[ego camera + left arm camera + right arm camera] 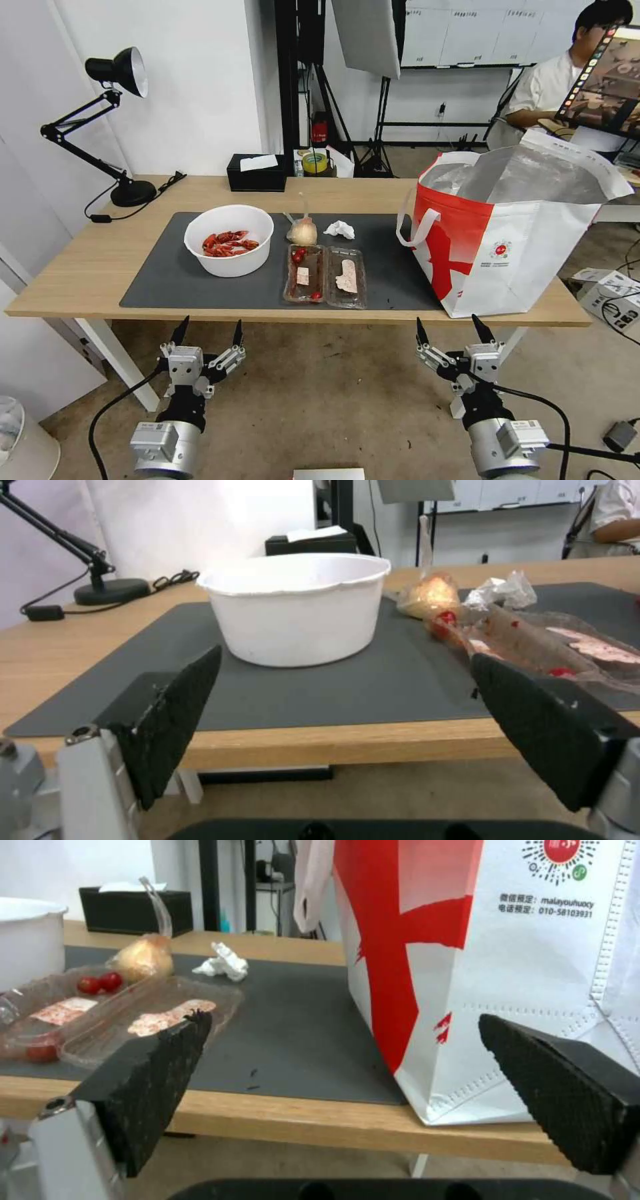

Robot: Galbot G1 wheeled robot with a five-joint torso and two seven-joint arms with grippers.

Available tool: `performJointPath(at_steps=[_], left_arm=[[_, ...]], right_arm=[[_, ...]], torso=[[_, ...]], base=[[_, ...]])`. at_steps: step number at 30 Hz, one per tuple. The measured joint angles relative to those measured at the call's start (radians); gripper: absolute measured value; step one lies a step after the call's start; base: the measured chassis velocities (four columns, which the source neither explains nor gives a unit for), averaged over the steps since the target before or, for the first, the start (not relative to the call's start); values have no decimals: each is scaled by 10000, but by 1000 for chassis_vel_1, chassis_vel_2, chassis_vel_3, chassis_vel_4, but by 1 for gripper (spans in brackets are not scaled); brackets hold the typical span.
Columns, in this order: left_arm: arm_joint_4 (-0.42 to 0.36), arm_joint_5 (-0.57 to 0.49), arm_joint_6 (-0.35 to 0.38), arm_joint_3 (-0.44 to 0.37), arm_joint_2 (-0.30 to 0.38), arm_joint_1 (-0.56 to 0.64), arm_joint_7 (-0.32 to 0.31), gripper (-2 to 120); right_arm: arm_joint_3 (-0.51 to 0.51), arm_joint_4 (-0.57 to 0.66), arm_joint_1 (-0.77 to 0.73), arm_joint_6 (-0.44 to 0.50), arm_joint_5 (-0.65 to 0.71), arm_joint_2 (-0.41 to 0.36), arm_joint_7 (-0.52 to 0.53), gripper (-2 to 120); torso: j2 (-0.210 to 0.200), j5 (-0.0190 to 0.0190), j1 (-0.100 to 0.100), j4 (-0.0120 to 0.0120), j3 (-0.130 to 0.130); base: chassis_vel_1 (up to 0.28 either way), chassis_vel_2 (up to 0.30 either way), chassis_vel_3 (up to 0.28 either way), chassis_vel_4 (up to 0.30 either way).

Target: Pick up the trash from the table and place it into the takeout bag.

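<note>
With both the left gripper (208, 331) and right gripper (452, 328) spread empty in front of the worktop (80, 267) edge, best start with the tissue (339, 230) just left of the takeout bag (507, 247), pinching it from above.

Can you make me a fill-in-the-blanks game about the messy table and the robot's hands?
1. The red crayfish shells lie in the white ____.
2. The crumpled tissue lies on the dark grey ____.
3. The takeout bag stands at the table's ____ end.
4. The left end effector and the right end effector both have fingers that are ____.

Missing words: bowl; mat; right; open
</note>
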Motion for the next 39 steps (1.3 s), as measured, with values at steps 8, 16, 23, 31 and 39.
performJointPath(at_steps=[8, 16, 23, 31, 39], left_arm=[[0, 0, 0, 0, 0, 0, 0, 100], [0, 0, 0, 0, 0, 0, 0, 100], [0, 0, 0, 0, 0, 0, 0, 100], [-92, -268, 492, -23, 63, -66, -151, 100], [-505, -1334, 2486, -130, 331, -361, -829, 100]], right_arm=[[1, 0, 0, 0, 0, 0, 0, 100], [0, 0, 0, 0, 0, 0, 0, 100], [0, 0, 0, 0, 0, 0, 0, 100], [204, -6, 170, -541, 344, -553, -156, 100], [1032, -113, 908, -2775, 1750, -2686, -865, 100]], torso=[[0, 0, 0, 0, 0], [0, 0, 0, 0, 0], [0, 0, 0, 0, 0], [1, 0, 0, -1, 0], [0, 2, 0, 1, 0]], base=[[0, 0, 0, 0], [0, 0, 0, 0], [0, 0, 0, 0], [0, 0, 0, 0], [0, 0, 0, 0]])
